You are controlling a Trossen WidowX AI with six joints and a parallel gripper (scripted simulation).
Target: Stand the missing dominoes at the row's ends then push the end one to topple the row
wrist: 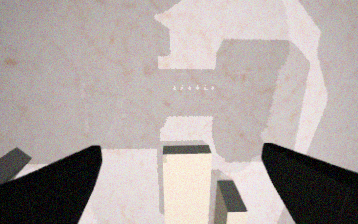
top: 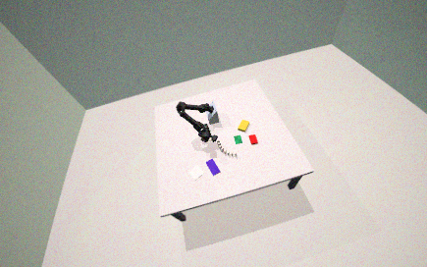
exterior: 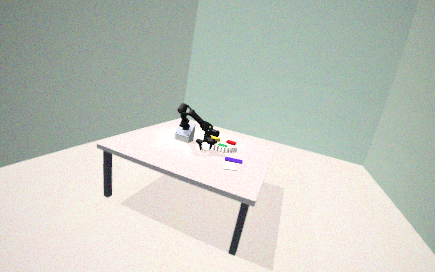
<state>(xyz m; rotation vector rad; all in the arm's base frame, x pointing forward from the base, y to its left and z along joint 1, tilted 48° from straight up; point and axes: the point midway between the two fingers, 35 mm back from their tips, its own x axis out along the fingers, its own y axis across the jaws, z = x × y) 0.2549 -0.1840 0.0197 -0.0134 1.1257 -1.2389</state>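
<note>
fingers: your gripper point(wrist: 180, 165) has both fingers spread wide, nothing held
domino: cream domino point(wrist: 186, 182) stands upright between the fingers, touching neither; another just beside it
row: curved row point(top: 227, 149) mid-desk, gripper at its near end
step: you're likely coming down to grasp the standing piece; lower straight down, don't swing sideways or you risk clipping it
desk: pale desk point(top: 183, 186), dark legs; yellow, green, red, purple, white tiles lie flat
room: grey-green walls, light floor
</note>
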